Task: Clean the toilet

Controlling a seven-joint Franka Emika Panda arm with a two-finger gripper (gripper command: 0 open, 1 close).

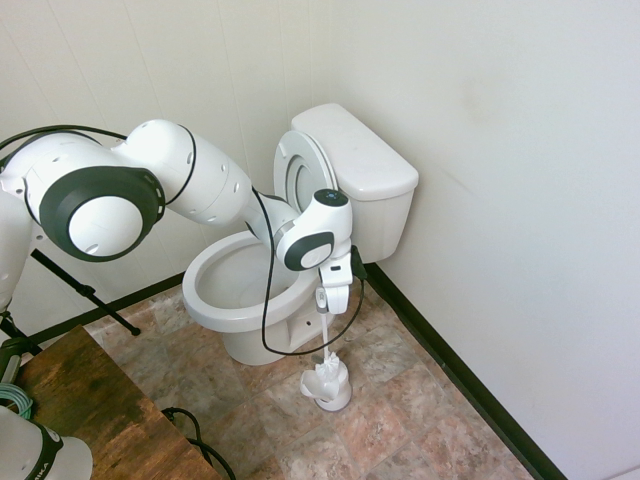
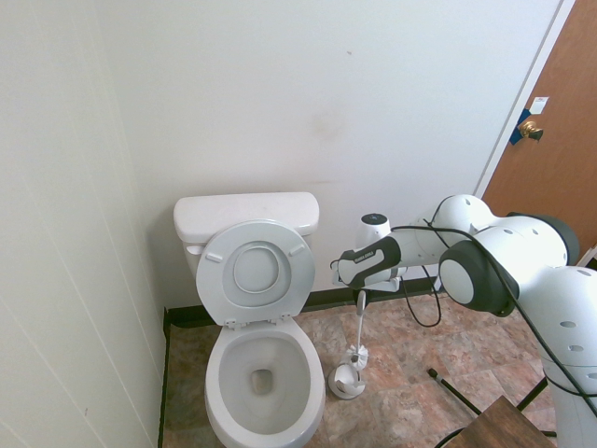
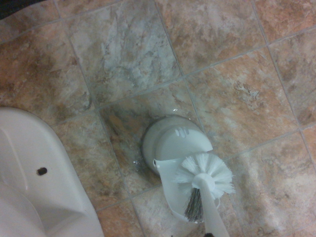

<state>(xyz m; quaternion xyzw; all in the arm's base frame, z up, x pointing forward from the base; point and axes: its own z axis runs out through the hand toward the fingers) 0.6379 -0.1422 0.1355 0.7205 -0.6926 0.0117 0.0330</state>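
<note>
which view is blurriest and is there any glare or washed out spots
Wrist view is softest: the brush and floor tiles look slightly smeared. First exterior view is sharp, but the wall is washed out. Second exterior view is evenly lit, no hard glare.

A white robot arm (image 1: 190, 180) built of smooth, rounded, glossy shells, its segments joined at dark grey rings around domed white joint caps. A thin black cable runs along the casing and hangs in a loose loop below the wrist. The wrist housing carries a dark grey band and a small round black cap on top. A narrow white gripper (image 1: 322, 306) ends the arm.
</note>
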